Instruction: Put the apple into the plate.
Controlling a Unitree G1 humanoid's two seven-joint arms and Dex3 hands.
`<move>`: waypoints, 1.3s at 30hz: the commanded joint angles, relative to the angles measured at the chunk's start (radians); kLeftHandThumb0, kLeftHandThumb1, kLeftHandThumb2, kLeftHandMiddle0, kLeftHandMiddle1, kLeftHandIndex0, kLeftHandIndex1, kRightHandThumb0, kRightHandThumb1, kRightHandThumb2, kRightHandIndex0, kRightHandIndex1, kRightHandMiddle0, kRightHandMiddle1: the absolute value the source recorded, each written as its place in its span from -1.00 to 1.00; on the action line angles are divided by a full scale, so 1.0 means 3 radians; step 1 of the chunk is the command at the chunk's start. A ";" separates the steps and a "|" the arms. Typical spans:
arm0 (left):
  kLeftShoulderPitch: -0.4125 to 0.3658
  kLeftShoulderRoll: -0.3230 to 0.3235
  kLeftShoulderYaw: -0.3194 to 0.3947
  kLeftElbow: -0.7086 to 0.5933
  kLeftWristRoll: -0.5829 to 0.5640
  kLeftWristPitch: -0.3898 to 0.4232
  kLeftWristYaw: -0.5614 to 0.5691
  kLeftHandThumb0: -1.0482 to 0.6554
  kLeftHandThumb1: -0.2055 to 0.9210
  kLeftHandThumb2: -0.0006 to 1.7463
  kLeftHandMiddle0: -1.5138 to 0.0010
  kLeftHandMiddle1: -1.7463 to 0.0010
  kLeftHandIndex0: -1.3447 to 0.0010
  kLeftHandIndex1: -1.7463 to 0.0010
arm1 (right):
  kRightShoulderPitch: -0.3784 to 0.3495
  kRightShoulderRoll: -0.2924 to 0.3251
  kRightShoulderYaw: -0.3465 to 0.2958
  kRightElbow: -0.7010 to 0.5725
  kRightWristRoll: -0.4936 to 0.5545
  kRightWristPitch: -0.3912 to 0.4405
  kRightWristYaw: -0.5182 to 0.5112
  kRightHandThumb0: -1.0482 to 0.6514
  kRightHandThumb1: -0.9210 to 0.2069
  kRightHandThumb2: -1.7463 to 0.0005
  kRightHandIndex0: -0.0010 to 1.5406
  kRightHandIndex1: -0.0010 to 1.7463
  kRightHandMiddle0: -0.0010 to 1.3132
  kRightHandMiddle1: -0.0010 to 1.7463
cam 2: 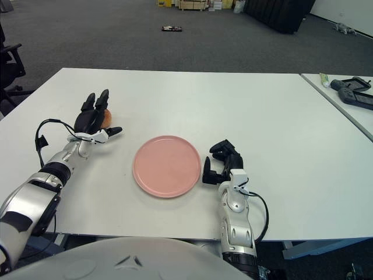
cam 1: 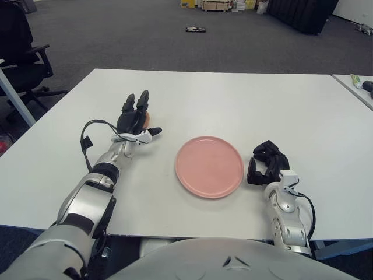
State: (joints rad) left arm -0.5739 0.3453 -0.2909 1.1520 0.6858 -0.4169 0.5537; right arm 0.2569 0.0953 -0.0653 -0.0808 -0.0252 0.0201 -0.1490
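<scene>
A small orange-red apple sits on the white table, mostly hidden behind my left hand. That hand is low over the table at the left with its fingers spread, palm against the apple's near side, thumb pointing right. It does not close around the fruit. The pink plate lies empty at the table's middle front, to the right of the apple. My right hand shows just right of the plate with its fingers curled and nothing in them.
The white table stretches wide behind the plate. A second table edge with a dark controller and a small green item shows at the far right. A black office chair stands off the left corner.
</scene>
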 commanded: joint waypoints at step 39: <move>-0.0331 0.0058 -0.0110 0.0517 -0.0374 0.0382 -0.0626 -0.83 0.51 -0.16 1.00 1.00 0.99 0.87 | 0.0084 0.0001 -0.0054 0.0026 0.0077 0.0112 0.0015 0.22 0.79 -1.00 0.21 1.00 0.10 0.87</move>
State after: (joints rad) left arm -0.6583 0.3644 -0.3165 1.2917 0.5764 -0.3196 0.4019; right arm 0.2627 0.0943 -0.0719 -0.0867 -0.0178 0.0205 -0.1458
